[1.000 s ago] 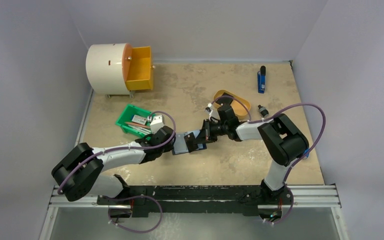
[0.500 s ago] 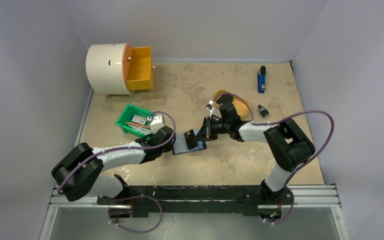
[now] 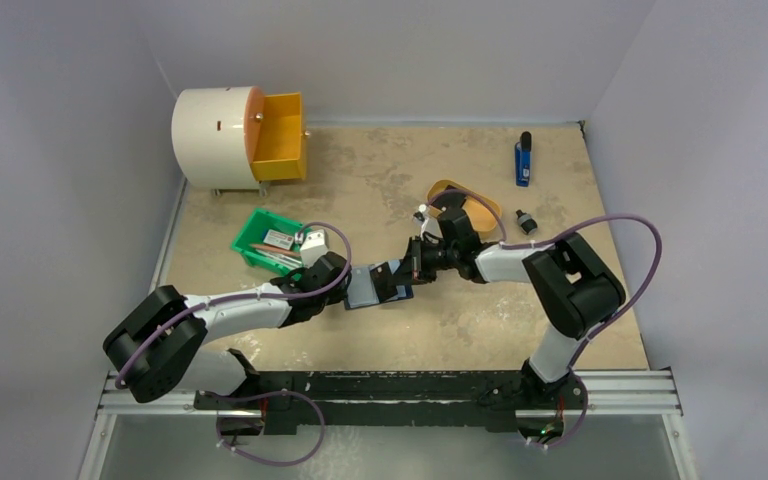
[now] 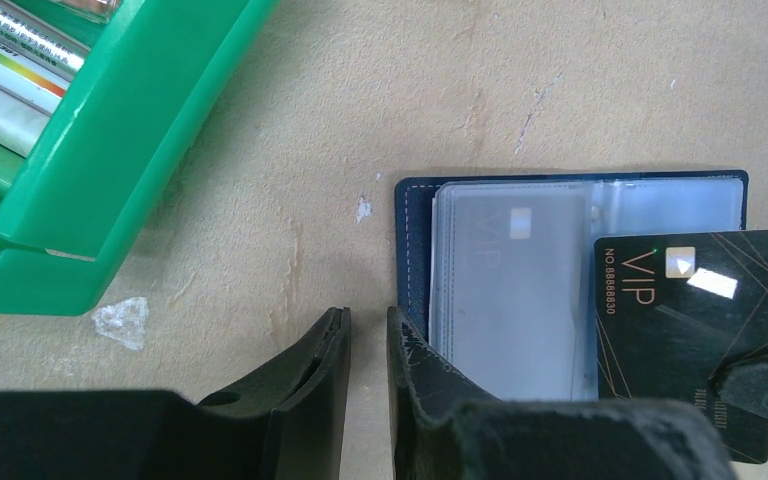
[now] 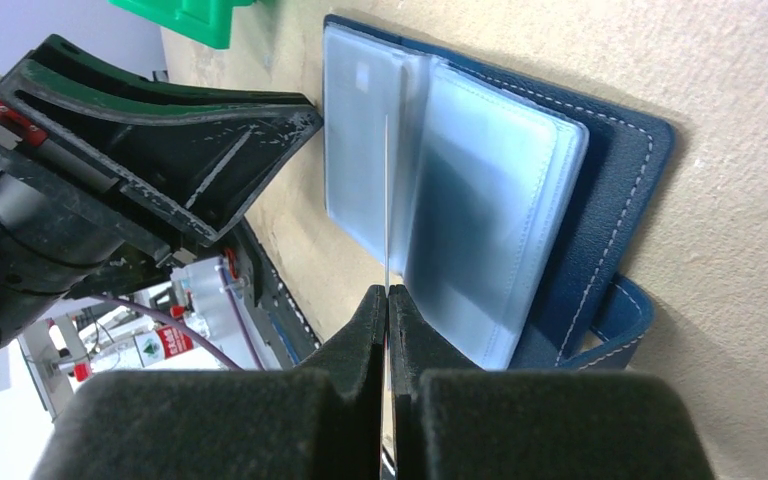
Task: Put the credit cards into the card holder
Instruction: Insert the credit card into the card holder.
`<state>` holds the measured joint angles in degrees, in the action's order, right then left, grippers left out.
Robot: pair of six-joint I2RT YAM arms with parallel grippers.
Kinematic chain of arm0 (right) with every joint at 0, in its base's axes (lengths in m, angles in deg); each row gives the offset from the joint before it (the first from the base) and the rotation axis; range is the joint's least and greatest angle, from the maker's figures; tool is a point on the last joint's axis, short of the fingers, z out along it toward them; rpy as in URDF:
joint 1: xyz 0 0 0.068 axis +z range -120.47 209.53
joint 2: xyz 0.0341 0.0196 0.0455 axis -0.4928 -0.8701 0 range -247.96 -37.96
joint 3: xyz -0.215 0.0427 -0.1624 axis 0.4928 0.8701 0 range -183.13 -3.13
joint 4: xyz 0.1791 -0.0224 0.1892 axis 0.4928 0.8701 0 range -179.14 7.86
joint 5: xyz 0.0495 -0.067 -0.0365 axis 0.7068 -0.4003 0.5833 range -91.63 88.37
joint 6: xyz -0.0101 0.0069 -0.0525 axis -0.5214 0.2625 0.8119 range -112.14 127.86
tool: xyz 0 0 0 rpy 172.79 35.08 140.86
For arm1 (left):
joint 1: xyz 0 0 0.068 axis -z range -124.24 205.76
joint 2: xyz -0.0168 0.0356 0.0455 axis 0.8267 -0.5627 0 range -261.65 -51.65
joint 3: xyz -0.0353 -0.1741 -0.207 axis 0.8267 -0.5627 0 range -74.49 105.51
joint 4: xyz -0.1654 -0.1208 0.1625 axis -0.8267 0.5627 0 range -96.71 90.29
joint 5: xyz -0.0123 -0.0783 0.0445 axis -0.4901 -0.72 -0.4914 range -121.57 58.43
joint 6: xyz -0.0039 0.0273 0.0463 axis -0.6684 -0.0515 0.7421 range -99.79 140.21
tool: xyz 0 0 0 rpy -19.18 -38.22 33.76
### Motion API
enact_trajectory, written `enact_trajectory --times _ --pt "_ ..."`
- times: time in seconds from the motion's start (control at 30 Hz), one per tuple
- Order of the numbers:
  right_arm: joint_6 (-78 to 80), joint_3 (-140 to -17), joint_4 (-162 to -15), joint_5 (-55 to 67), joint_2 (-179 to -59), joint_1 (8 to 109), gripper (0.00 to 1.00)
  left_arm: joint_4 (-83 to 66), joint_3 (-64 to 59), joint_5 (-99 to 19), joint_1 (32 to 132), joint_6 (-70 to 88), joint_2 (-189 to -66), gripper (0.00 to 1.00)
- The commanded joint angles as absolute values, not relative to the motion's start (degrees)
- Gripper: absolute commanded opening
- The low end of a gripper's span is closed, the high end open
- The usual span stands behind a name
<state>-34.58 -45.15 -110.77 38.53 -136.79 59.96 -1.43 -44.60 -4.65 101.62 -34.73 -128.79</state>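
White links (image 3: 245,312), black joints (image 3: 150,350), purple cables (image 3: 615,218); the left hand (image 4: 367,318) is scuffed black.

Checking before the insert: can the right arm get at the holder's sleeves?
Probably yes: the holder lies open, sleeves up, the right gripper holds the card right over them, and the left gripper sits only at the holder's edge.

— Anything legible from the left wrist view?
— The black card (image 4: 685,335) says "VIP" in pale letters. Beside that, "NO." and a row of digits starting 8888 run sideways along its edge.
— And in the card holder (image 4: 412,250)?
— The grey card (image 4: 510,290) behind its clear sleeve shows a faint "VIP" too.
— The packets in the green bin (image 4: 110,170)?
— Coloured print, too blurred to read.
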Motion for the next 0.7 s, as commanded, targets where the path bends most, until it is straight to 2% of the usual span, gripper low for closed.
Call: enact_trajectory --times 0.0,0.67 --pt "-34.19 -45.92 -109.99 38.54 -137.69 59.84 0.00 -2.17 -44.71 -3.88 101.46 -35.39 -128.82 0.19" --pt "-33.67 -47.38 -111.96 40.54 -139.95 59.85 0.00 -2.75 -44.72 -4.39 101.41 -35.17 -129.01 0.19"
